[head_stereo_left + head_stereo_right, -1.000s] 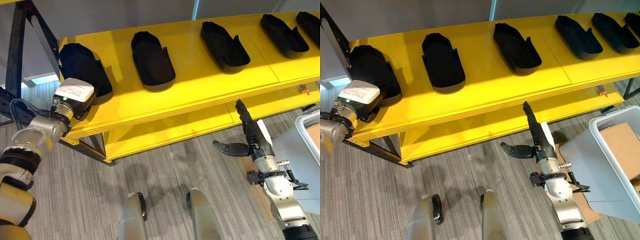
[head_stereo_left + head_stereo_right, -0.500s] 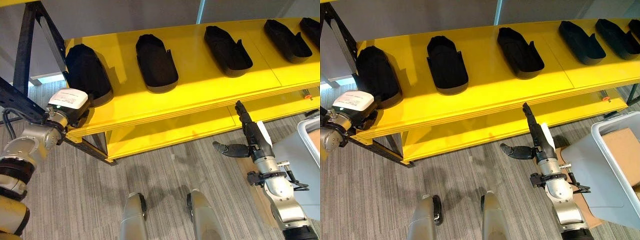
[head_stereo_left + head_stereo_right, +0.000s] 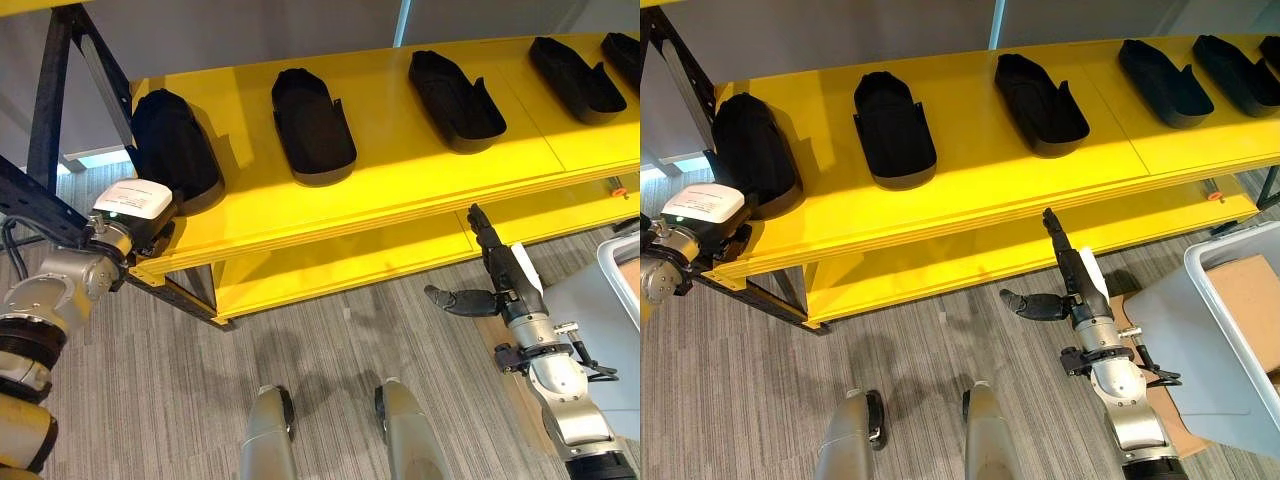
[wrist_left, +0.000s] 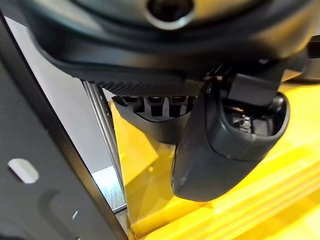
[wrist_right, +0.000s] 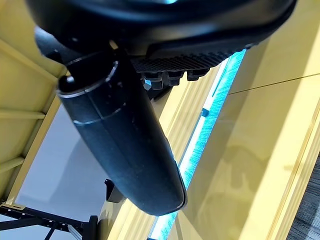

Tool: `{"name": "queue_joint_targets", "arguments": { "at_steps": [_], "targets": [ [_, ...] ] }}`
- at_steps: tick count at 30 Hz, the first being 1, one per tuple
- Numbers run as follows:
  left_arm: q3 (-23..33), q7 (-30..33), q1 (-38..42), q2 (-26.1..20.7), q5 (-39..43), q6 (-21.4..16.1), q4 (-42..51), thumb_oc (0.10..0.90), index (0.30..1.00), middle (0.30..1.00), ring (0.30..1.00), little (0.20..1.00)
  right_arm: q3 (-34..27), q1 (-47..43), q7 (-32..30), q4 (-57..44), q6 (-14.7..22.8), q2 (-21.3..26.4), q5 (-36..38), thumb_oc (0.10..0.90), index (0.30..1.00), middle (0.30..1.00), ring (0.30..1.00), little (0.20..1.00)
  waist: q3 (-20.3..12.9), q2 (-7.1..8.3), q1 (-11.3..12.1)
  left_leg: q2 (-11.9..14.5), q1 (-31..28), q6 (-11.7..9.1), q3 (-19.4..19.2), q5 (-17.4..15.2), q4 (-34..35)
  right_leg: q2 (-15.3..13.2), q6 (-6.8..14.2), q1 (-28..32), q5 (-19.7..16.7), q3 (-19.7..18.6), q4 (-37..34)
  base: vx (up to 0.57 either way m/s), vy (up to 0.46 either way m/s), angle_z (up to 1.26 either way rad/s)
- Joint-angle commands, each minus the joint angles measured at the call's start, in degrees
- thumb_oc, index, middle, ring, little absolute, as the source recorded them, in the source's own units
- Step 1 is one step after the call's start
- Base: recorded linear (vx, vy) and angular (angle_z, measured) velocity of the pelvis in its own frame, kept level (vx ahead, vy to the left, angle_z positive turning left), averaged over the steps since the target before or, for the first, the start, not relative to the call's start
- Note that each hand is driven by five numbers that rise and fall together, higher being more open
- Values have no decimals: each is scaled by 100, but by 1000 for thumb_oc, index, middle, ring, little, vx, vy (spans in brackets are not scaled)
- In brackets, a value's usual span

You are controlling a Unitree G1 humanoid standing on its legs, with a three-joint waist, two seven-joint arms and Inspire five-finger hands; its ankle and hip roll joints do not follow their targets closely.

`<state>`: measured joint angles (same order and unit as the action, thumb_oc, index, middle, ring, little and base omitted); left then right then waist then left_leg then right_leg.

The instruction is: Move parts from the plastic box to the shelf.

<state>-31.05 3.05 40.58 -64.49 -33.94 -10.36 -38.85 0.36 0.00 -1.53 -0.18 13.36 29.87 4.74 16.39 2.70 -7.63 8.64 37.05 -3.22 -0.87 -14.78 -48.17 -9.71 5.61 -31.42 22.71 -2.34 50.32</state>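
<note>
At the far left end of your yellow shelf [image 3: 400, 180], the left robot hand [image 3: 150, 222] sits at the front edge beside the leftmost black part [image 3: 172, 145]; its fingers are spread. Five more parts lie spaced along the shelf, seemingly for order. Further right, below the shelf edge, your right robot hand [image 3: 495, 275] points straight-fingered and empty. The plastic box [image 3: 1230, 330] waits at far right.

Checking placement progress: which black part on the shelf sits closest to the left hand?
The leftmost part, at the shelf's end, right beside the left hand; the other parts lie farther along.
</note>
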Motion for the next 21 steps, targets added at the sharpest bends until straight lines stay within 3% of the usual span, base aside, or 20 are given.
{"name": "queue_joint_targets", "arguments": {
  "at_steps": [1, 21],
  "targets": [
    [391, 185, 122, -605, 6, 252, -201, 900, 1000, 1000, 1000, 1000, -685, -158, -144, -847, 469, 147, 124, 900, 1000, 1000, 1000, 1000, -370, -138, 51, 367, -248, -71, 397, -78, 172, -414, 75, 779, -373, -123, -926, 0, 0, 0],
    [-283, 514, 893, -530, -474, 325, -1459, 900, 1000, 1000, 1000, 1000, -522, -85, -224, -914, 569, 267, 109, 900, 1000, 1000, 1000, 1000, -418, -200, -25, 360, -301, -52, 333, -55, 205, -457, 129, 773, -464, -183, -991, 0, 0, 0]
  ]
}}
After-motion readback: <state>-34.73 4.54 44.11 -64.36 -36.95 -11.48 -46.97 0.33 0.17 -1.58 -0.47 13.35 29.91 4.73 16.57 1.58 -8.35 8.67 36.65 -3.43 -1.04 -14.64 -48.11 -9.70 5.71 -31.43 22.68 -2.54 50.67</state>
